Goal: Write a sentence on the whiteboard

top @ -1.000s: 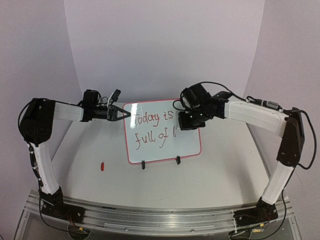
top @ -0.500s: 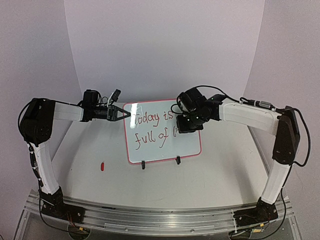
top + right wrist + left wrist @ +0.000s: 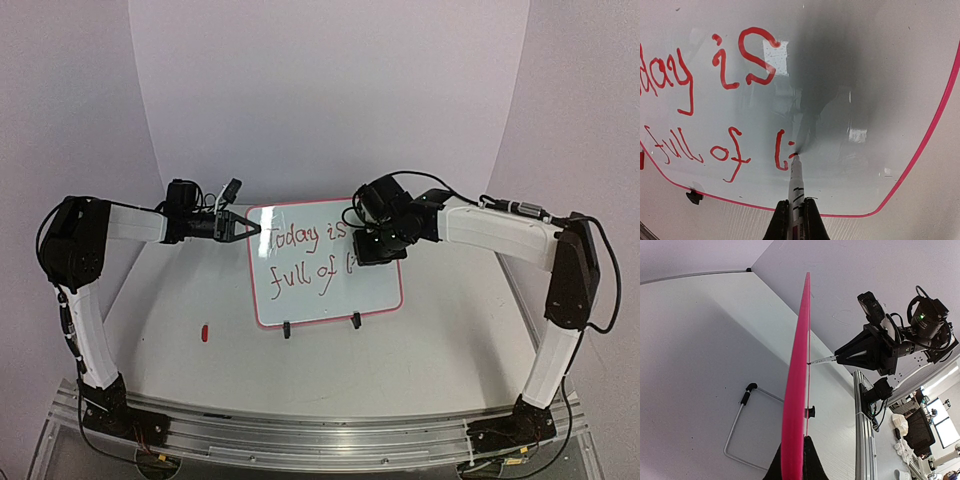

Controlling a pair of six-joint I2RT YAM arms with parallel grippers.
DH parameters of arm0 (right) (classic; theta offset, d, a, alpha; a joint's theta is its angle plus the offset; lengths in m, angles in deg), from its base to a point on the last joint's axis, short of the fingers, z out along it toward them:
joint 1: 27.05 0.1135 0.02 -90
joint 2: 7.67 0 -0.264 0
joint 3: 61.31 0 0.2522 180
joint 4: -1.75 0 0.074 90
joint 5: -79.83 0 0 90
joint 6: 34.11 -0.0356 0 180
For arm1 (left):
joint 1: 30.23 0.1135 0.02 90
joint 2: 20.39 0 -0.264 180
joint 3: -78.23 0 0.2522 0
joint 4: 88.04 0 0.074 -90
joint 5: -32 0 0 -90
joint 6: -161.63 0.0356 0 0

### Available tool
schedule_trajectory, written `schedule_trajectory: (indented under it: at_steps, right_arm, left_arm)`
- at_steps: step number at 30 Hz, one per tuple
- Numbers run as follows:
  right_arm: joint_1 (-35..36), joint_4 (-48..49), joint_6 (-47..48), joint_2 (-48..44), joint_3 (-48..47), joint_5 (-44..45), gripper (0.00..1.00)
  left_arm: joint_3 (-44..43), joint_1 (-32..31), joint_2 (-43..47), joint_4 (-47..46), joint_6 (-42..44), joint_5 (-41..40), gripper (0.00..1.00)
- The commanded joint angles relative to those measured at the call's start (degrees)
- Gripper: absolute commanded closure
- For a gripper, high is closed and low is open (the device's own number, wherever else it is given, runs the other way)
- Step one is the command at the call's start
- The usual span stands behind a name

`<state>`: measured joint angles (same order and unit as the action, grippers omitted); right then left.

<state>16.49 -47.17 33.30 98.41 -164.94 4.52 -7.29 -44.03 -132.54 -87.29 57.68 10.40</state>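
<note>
Logged small red object (image 3: pixel 204 332) on table (image 3: pixel 430 370), left of the board; too small to identify. Found whiteboard (image 3: pixel 370 290) propped mid-table on two black clip feet (image 3: pixel 287 330), face toward the arm bases. Read sentence (image 3: pixel 300 238) in red: "Today is" above "full of", then an "l" and two short strokes. From above, lost the ends of both lines behind right gripper (image 3: pixel 368 252); in right wrist view, lost "To" past the picture edge. Saw that gripper's fingers (image 3: pixel 781 221) pinched on marker (image 3: pixel 795 187), barrel mostly hidden between them, tip touching the board at the last stroke. Found left gripper (image 3: pixel 252 228) clamped on the board's upper left edge. In left wrist view, made out only dark fingers (image 3: pixel 815 470) either side of pink frame (image 3: pixel 799 365); could not read the board face edge-on. Noted wire stand (image 3: pixel 745 399) behind the board.
</note>
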Motion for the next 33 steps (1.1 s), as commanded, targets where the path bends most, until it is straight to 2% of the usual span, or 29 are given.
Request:
schedule_trajectory:
  at_steps: [1, 17, 33]
  right_arm:
    - [-0.3, 1.8, 0.0, 0.9, -1.1, 2.6, 1.00]
    - [-0.3, -0.9, -2.2, 0.5, 1.1, -2.2, 1.00]
    - [-0.3, -2.1, -2.6, 0.9, 1.6, -1.8, 1.00]
  left_arm:
    - [1.0, -0.7, -1.3, 0.5, 6.5, -8.0, 1.00]
    - [0.9, -0.7, -1.5, 0.5, 6.3, -8.1, 1.00]
    - [0.8, -0.7, -1.5, 0.5, 6.2, -8.2, 1.00]
